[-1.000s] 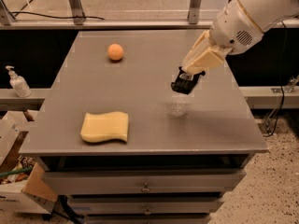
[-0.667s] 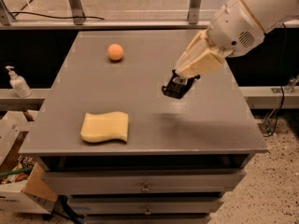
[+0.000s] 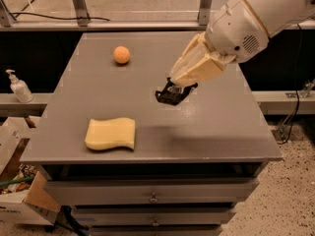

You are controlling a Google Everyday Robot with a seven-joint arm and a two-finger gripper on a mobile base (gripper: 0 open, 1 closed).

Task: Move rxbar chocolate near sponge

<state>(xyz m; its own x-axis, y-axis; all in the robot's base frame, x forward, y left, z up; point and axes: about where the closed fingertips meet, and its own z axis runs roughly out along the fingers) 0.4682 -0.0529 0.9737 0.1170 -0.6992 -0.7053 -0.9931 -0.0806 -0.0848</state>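
My gripper [image 3: 173,93] hangs above the middle of the grey table [image 3: 216,127], shut on the rxbar chocolate [image 3: 169,97], a small flat black wrapper held clear of the surface. The white arm and its cream wrist cover reach in from the upper right. The sponge [image 3: 110,133], pale yellow with wavy edges, lies flat near the table's front left, well to the left of and nearer than the gripper.
An orange ball [image 3: 121,54] sits at the table's back left. A white pump bottle [image 3: 18,87] stands on a ledge at the far left. Cardboard boxes [image 3: 19,191] lie on the floor at lower left. Drawers run below the tabletop.
The gripper has carried the rxbar chocolate leftward, toward the middle of the table and closer to the sponge. The sponge and ball have not moved.
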